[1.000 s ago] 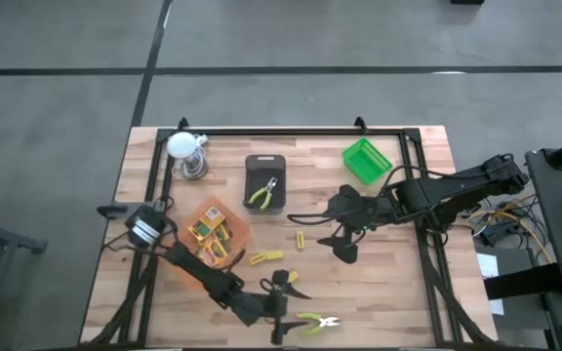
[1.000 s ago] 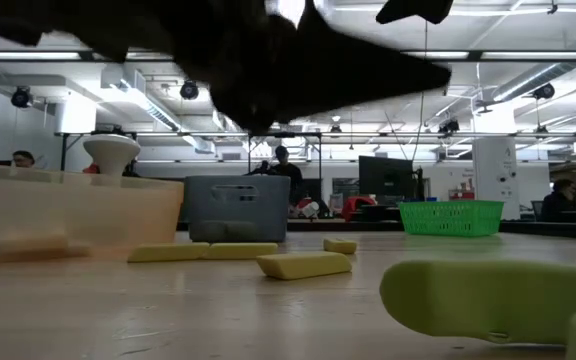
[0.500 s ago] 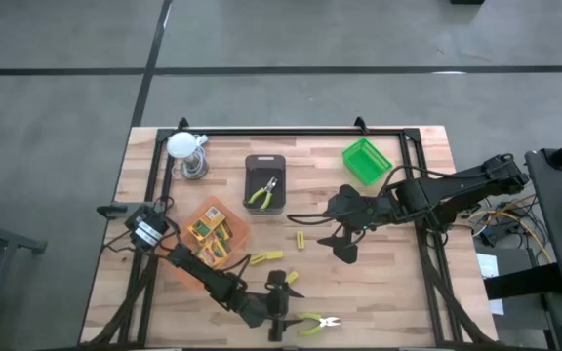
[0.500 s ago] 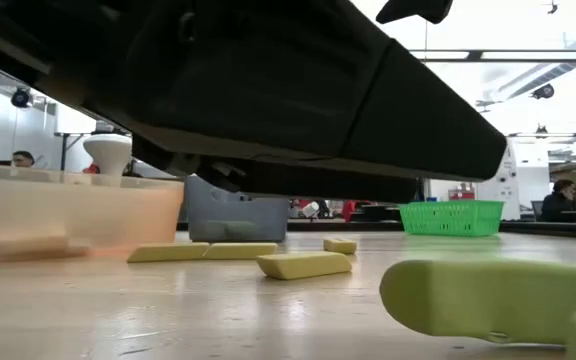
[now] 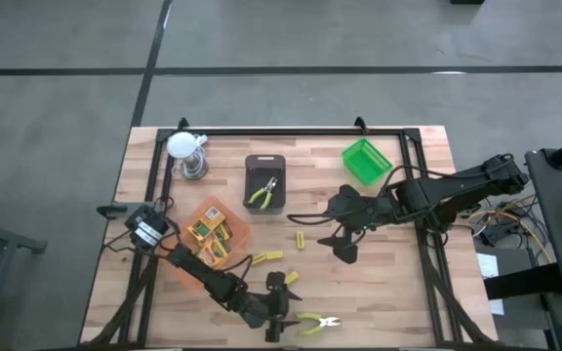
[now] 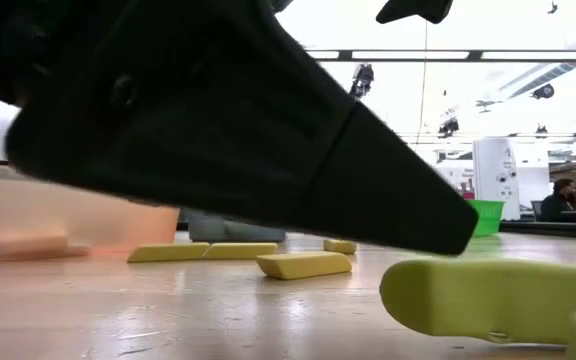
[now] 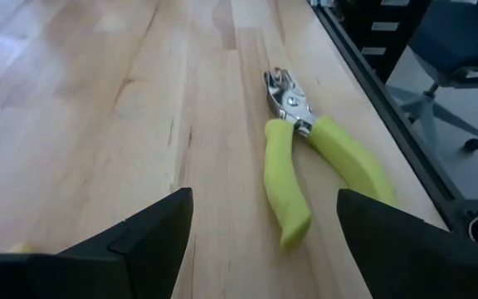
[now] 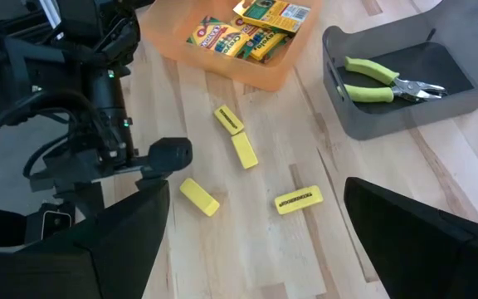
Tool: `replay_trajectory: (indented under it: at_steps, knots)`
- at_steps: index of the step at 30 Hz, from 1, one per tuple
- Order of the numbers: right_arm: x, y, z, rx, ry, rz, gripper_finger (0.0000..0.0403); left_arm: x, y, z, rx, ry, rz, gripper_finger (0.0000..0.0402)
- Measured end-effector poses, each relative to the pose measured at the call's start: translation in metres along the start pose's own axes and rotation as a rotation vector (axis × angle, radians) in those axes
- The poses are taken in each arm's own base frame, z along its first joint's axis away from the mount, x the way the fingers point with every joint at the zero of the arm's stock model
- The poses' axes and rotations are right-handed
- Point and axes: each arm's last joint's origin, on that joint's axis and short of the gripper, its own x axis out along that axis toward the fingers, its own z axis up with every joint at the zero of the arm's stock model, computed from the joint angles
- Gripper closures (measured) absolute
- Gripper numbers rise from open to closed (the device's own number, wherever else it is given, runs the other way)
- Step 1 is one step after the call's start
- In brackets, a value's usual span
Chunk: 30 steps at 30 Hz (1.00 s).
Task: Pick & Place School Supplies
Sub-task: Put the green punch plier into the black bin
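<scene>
Low view: left arm (image 6: 218,130) hides most trays; both arms' fingers (image 7: 156,237) spread, holding nothing.

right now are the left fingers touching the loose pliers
Apart. The left wrist view shows bare wood between the open left gripper fingers and the lime-handled pliers.

the left arm runs from its base at the table's left edge diagonally toward the near edge, bent low over the wood. its wrist is down close to the surface, and the left gripper (image 5: 279,317) sits just beside the lime-handled pliers (image 5: 317,322), fingers spread wide with nothing between them. the right arm reaches in from the table's right side, elbow folded, and the right gripper (image 5: 344,246) hangs well apart from those pliers, farther back and to the right of them, fingers also spread and empty.
</scene>
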Motion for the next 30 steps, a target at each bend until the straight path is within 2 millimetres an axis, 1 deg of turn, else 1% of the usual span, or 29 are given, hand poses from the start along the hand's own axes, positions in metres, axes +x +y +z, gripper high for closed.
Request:
replay_trajectory:
  at_steps: [5,19,22,26,30]
  knots:
    - [0.0,0.0,0.0,0.0,0.0,0.0,0.0048,0.0,0.0,-0.003,0.0,0.032,-0.024,0.0097]
    - [0.0,0.0,0.0,0.0,0.0,0.0,0.0048,0.0,0.002,-0.006,0.006,0.073,-0.01,0.0097]
    - [0.0,0.0,0.0,0.0,0.0,0.0,0.0048,-0.002,0.001,0.0,-0.005,0.048,-0.018,0.0096]
    - [0.0,0.0,0.0,0.0,0.0,0.0,0.0048,-0.007,-0.002,0.014,-0.037,-0.032,-0.019,0.0097]
    - [0.0,0.0,0.0,0.0,0.0,0.0,0.0048,-0.012,-0.001,0.024,-0.035,-0.087,0.029,0.0097]
